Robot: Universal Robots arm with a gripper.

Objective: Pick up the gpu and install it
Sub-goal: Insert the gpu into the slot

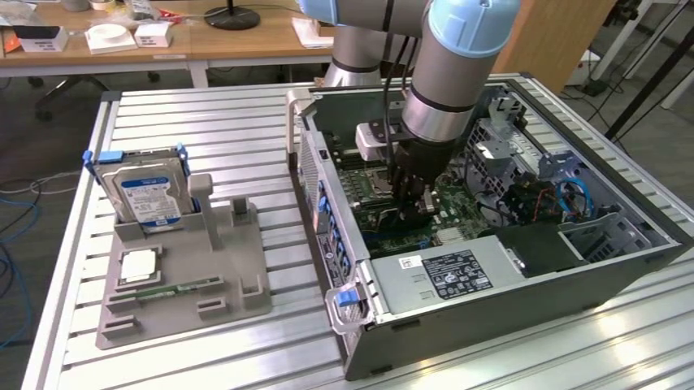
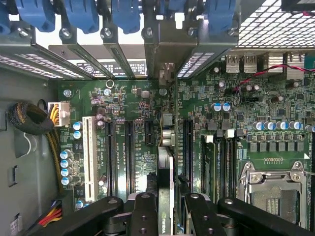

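- One slatted metal table (image 1: 217, 122) is seen in the exterior view, carrying an open computer case (image 1: 521, 301) and a grey holder tray (image 1: 184, 284).
- The computer case is laid on its side toward the table edge at the exterior view's right, with its motherboard (image 2: 138, 147) exposed.
- The robot arm (image 1: 456, 65) is lowered from above into the case, over the middle of the motherboard.
- The grey holder tray is placed toward the table edge at the exterior view's left, well apart from the arm.
- A hard drive (image 1: 146, 195) with a blue-white label is stood upright in the tray's far end.
- The gpu (image 2: 166, 172) is held edge-on inside the case, upright over the motherboard between the expansion slots, with its bracket end toward the case's slot openings; whether it is seated cannot be told.
- The gripper (image 2: 167, 206) is closed on the gpu, its black fingers (image 2: 143, 216) narrowed against both faces of the card.
- A small green memory stick (image 1: 179, 286) is stood on its long edge in the tray's near part.
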